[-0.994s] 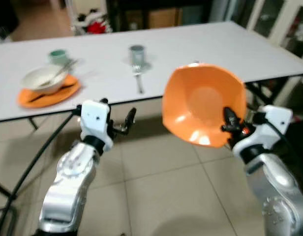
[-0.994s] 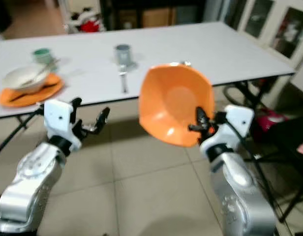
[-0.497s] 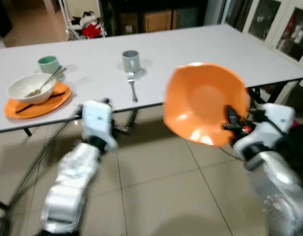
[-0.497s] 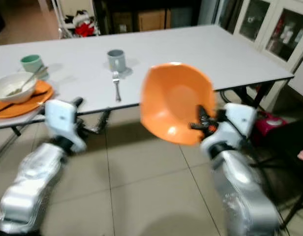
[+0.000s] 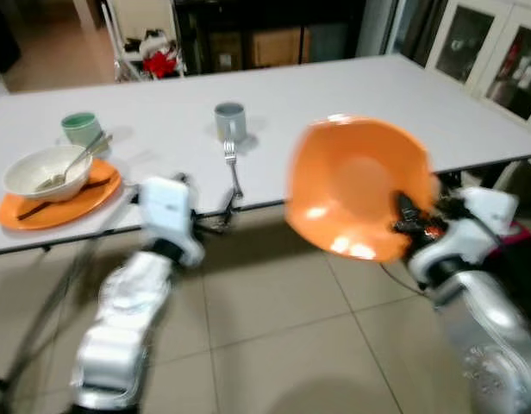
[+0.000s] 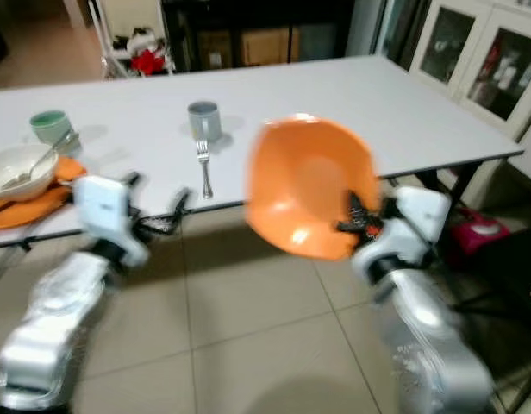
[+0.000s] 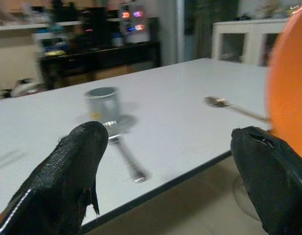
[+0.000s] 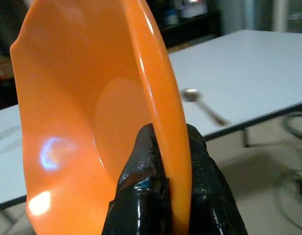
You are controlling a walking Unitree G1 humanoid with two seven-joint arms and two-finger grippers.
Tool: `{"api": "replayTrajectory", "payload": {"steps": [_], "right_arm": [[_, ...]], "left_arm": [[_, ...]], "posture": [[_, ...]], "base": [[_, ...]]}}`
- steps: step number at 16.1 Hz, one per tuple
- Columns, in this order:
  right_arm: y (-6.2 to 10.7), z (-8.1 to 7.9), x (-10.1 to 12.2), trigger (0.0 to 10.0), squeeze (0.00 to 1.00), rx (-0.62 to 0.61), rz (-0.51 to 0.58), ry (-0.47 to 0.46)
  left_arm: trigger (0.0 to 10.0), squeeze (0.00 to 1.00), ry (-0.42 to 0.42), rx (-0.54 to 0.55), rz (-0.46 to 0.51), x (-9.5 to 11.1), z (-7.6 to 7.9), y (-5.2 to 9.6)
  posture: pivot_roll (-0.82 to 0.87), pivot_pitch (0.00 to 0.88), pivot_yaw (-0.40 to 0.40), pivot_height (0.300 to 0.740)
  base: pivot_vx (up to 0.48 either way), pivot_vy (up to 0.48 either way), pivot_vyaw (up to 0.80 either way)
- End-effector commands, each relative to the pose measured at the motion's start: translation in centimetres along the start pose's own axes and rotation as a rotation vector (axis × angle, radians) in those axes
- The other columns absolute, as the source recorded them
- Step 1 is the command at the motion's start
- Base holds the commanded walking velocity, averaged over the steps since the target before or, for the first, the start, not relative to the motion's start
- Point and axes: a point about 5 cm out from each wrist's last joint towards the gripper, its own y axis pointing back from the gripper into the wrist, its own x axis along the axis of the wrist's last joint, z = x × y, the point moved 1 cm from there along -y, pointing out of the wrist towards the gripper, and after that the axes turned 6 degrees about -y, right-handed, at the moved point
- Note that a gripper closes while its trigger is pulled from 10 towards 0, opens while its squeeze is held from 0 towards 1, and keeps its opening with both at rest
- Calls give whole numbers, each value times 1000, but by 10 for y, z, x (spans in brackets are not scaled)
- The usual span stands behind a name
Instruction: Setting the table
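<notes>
Right pincer (image 8: 163,161) clamped on rim of orange plate (image 5: 356,185), held upright and tilted above floor, just short of white worktop (image 5: 334,86). Left pincer (image 7: 175,171) spread wide near worktop edge, facing grey mug (image 5: 229,121) and fork (image 5: 233,168).

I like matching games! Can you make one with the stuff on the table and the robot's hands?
Things:
1. orange plate
2. fork
3. white bowl
4. left gripper

Places or states:
A. open, holding nothing
B. on another orange plate, spoon inside
C. on the table in front of the grey cup
D. pinched at its rim by the right gripper

Pairs: 1-D, 2-C, 3-B, 4-A
</notes>
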Motion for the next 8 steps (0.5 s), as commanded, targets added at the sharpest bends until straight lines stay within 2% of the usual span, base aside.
{"api": "replayTrajectory", "payload": {"steps": [1,4,8], "right_arm": [[-2,-11,4,10000,0,46,19,-14],[-2,-9,4,10000,0,37,14,-18],[-3,-7,4,10000,0,39,-1,-8]], "left_arm": [[10000,0,-17,32,-5,0,-10,2],[10000,0,-15,35,-8,-1,-10,4],[10000,0,-14,57,-16,-3,-11,9]], "posture": [[66,0,32,740],[66,0,22,740],[78,0,2,740]], "base": [[334,0,0],[341,0,-800],[341,0,0]]}}
